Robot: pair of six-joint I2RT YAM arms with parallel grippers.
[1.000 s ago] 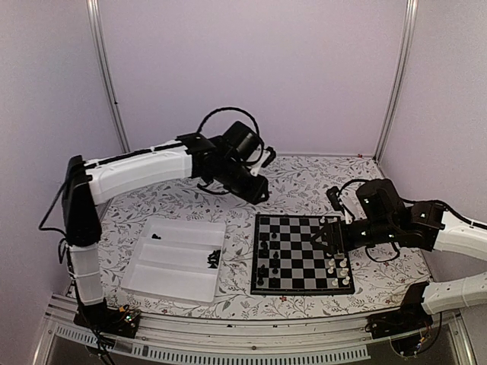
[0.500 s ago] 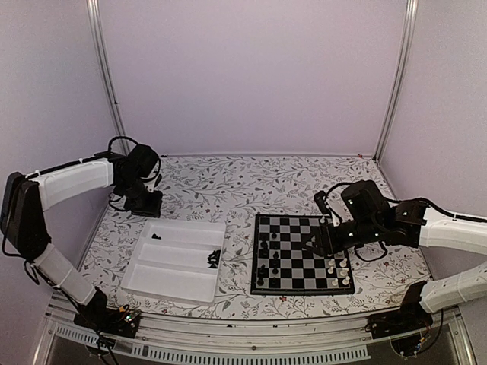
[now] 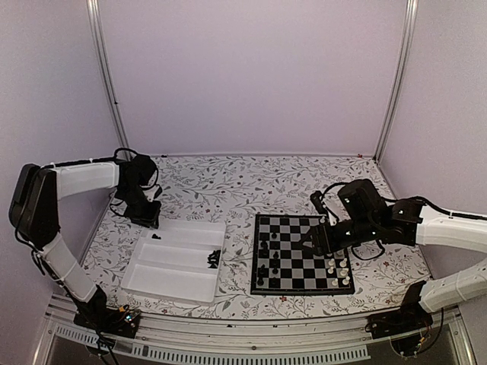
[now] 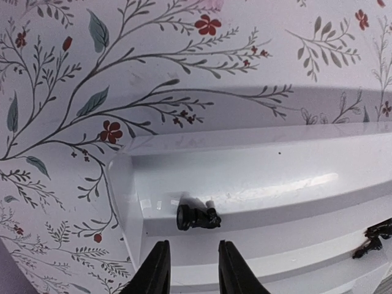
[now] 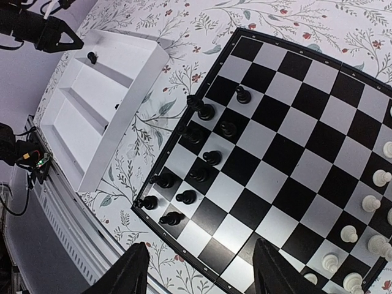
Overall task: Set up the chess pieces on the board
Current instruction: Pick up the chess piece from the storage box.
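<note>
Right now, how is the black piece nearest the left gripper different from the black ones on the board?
The tray piece lies on its side; the board pieces stand upright. The tray piece is alone in its compartment; the board pieces crowd one side of the board. Both are tiny and black.

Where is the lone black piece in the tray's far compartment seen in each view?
Top external: the piece lies left of centre, in the far-left corner of the tray, by the left gripper.
Left wrist: the piece is low centre, just beyond the fingertips.
Right wrist: the piece is top left, near the tray's end.
Shared landmark: the tray corner beside it.
</note>
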